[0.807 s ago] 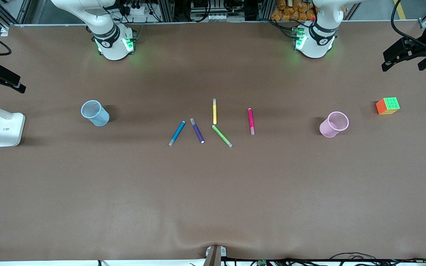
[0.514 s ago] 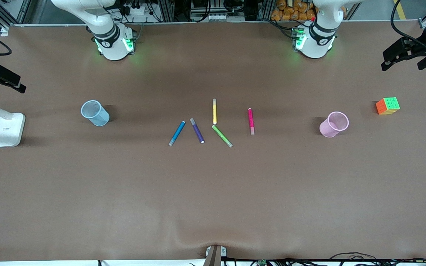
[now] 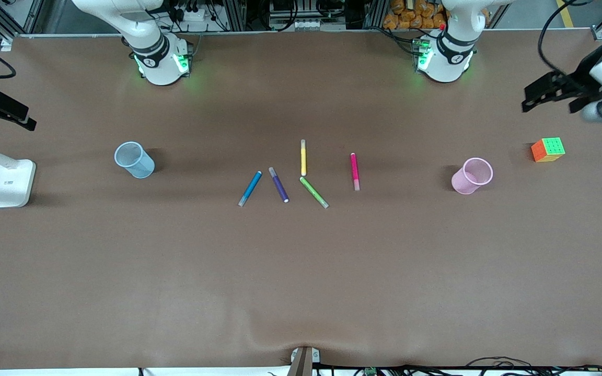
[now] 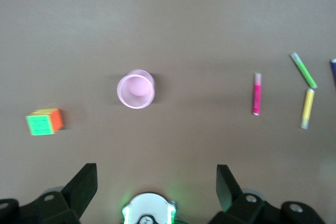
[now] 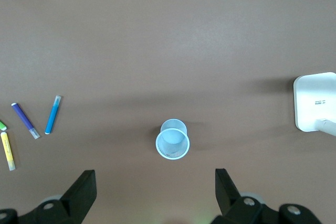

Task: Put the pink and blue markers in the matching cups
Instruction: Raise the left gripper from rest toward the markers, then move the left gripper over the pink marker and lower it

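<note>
step: pre-grasp, nothing picked | left gripper (image 4: 156, 184) over left-arm end, fingers wide, empty | right gripper (image 5: 155, 188) likewise (right-arm end) | pink marker (image 3: 355, 171), blue marker (image 3: 250, 188) mid-surface | pink cup (image 3: 472, 176), blue cup (image 3: 134, 160) upright, empty | next: descend onto markers

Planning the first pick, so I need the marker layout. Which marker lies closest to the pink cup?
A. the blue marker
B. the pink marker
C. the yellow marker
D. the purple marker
B. The pink marker lies at the end of the marker group toward the pink cup, with the yellow marker, purple marker and blue marker all lying farther from that cup.
</note>
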You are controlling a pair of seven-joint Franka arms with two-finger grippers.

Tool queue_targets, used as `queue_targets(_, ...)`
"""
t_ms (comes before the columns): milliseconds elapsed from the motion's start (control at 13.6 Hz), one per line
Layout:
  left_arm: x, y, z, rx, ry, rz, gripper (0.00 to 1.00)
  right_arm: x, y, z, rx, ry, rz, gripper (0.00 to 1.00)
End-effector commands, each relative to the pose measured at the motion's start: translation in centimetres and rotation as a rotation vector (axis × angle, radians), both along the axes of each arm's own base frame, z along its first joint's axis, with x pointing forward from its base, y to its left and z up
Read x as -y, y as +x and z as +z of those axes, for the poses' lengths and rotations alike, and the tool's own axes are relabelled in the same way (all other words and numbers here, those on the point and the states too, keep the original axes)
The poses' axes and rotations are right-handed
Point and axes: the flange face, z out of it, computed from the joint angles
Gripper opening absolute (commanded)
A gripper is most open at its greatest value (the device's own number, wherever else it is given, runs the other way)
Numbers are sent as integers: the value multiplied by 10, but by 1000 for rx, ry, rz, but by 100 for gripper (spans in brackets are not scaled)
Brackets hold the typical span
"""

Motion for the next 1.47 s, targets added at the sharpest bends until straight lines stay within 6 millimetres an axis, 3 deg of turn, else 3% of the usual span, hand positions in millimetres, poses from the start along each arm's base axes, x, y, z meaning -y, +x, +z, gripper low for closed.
queue_targets(0,6,17,-28,-77,-44,3,100,2,-9,3,-5,-7,-7,100)
queue_targets(147,29,18,-35,-91,-33,-18,100,2,-10,3,-5,-6,-10,100)
queue_targets(514,63,34,-81,-157,4,-51,100,3,-10,3,-5,-6,-10,100)
queue_targets(660,94,34,-102,-178,71,-111,100,2,-10,4,-3,-6,-8,100)
queue_targets(954,146,38,-152,-216,88,-61,100,4,-10,4,-3,-6,-11,100)
queue_targets(1394,176,32,-210,-248,84,-30,100,4,-9,4,-3,-6,-11,100)
